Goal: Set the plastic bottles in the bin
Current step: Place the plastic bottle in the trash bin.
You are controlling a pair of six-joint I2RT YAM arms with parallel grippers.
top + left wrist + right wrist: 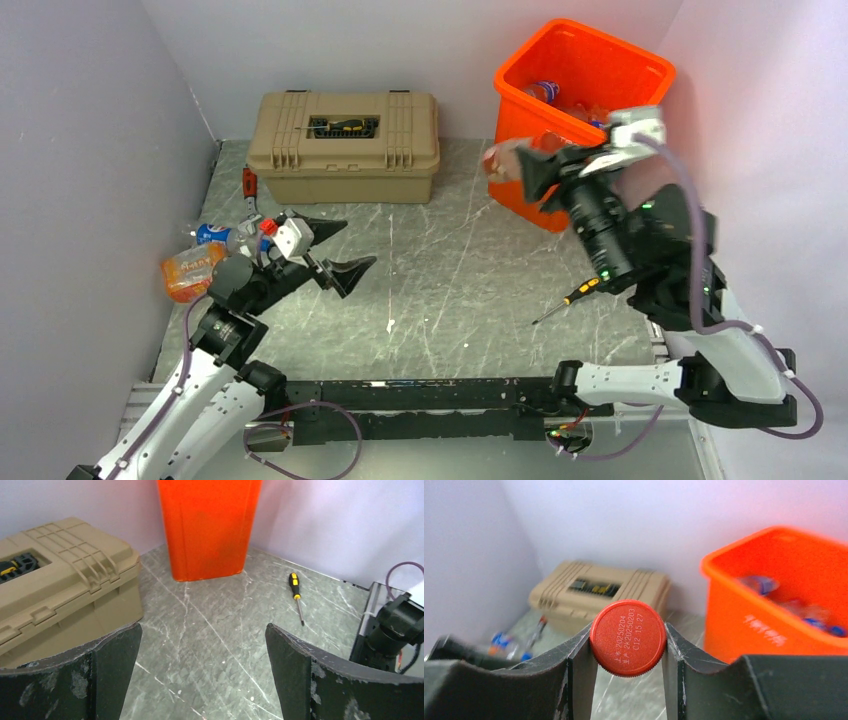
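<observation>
- The right wrist view shows the red cap point(628, 645) of the bottle point(502, 160) the right gripper point(628, 629) pinches.
- Left gripper point(203, 630) spread wide, holding nothing.

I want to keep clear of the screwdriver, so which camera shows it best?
The left wrist view: the screwdriver lies whole and sharp on the table. The top view shows it small, close beside the right arm. The right wrist view misses it.
</observation>
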